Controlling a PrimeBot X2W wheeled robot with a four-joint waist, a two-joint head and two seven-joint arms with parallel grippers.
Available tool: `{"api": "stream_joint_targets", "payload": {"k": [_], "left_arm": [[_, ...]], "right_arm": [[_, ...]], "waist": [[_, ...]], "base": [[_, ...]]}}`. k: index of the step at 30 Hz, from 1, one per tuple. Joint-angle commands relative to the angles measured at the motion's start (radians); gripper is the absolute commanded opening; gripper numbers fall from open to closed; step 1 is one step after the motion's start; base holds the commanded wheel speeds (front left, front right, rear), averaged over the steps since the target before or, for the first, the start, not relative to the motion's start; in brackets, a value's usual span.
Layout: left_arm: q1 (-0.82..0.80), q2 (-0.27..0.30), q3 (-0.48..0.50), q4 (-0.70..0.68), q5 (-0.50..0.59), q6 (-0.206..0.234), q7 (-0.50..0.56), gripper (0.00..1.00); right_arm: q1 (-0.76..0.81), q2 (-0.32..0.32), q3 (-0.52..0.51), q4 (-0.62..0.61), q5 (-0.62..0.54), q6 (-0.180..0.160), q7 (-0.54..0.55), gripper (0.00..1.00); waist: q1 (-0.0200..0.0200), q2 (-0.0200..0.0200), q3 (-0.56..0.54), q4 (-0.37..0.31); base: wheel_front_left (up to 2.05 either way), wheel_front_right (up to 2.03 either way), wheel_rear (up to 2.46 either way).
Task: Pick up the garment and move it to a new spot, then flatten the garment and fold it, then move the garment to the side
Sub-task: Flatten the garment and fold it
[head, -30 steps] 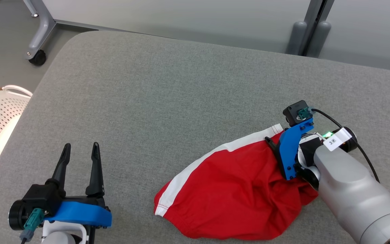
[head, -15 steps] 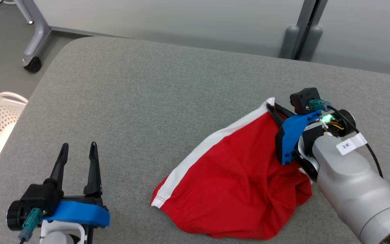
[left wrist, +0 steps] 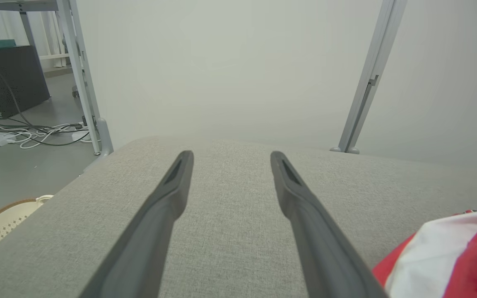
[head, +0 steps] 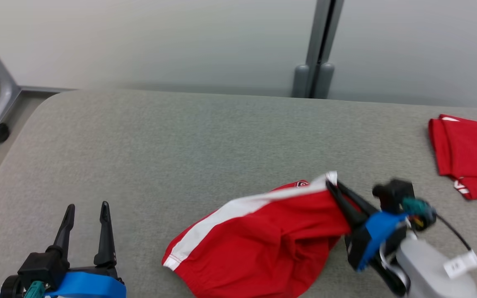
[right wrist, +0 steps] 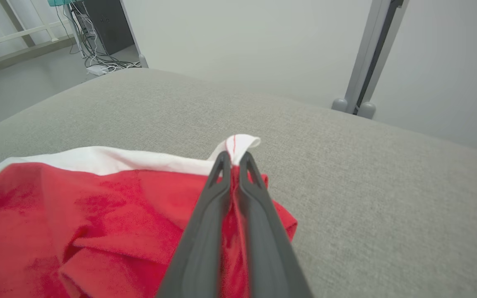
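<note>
Right gripper (head: pixel 330 182) has raised one corner of the white-banded red fabric garment (head: pixel 263 240), fingers clamped on it; its long axis trails down-left. Left gripper (head: pixel 87 206) gapes, empty.

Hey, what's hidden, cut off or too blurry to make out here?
Head view: the garment runs off the bottom edge, so its outline is incomplete.
Head view: the second red garment is cut by the right edge.
Head view: motion blur makes the right arm's white label unreadable.
Right wrist view: the closed jaws hide the cloth pinched between them.
</note>
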Motion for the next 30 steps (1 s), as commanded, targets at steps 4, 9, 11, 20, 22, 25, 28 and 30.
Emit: {"api": "stream_joint_targets", "payload": {"k": [4,9,11,20,22,25,28,30], "left_arm": [[0.033,0.008,0.005,-0.013,0.002,0.005,-0.004,1.00],[0.046,0.012,-0.001,-0.024,-0.002,0.006,0.001,1.00],[0.043,0.014,-0.006,-0.026,-0.002,0.004,0.004,1.00],[0.064,0.024,-0.011,-0.032,-0.009,0.010,0.013,1.00],[0.063,0.025,-0.013,-0.035,-0.011,0.010,0.016,1.00],[0.065,0.029,-0.013,-0.038,-0.013,0.011,0.018,1.00],[0.071,0.031,-0.013,-0.044,-0.013,0.016,0.020,1.00],[0.076,0.034,-0.012,-0.047,-0.015,0.019,0.019,1.00]], "right_arm": [[0.232,-0.033,-0.090,-0.166,-0.024,0.000,-0.005,0.00],[0.431,-0.029,-0.203,-0.254,-0.042,0.000,-0.005,0.00],[0.484,-0.020,-0.240,-0.265,-0.059,0.000,-0.005,0.00],[0.565,0.053,-0.397,-0.331,-0.112,0.000,-0.005,1.00],[0.560,0.063,-0.434,-0.360,-0.126,0.000,-0.005,1.00],[0.555,0.083,-0.492,-0.415,-0.152,0.000,-0.005,1.00],[0.557,0.106,-0.541,-0.476,-0.179,0.000,-0.005,1.00],[0.564,0.128,-0.561,-0.517,-0.198,0.000,-0.005,1.00]], "waist": [[0.0001,0.0000,-0.041,-0.063],[0.0001,0.0000,-0.049,-0.085],[0.0001,0.0000,-0.051,-0.086],[0.0001,0.0000,-0.069,-0.093],[0.0001,0.0000,-0.073,-0.091],[0.0001,0.0000,-0.078,-0.086],[0.0001,0.0000,-0.081,-0.084],[0.0001,0.0000,-0.083,-0.083]], "base": [[0.00,0.00,0.00],[0.00,0.00,0.00],[0.00,0.00,0.00],[0.00,0.00,0.00],[0.00,0.00,0.00],[0.00,0.00,0.00],[0.00,0.00,0.00],[0.00,0.00,0.00]]}}
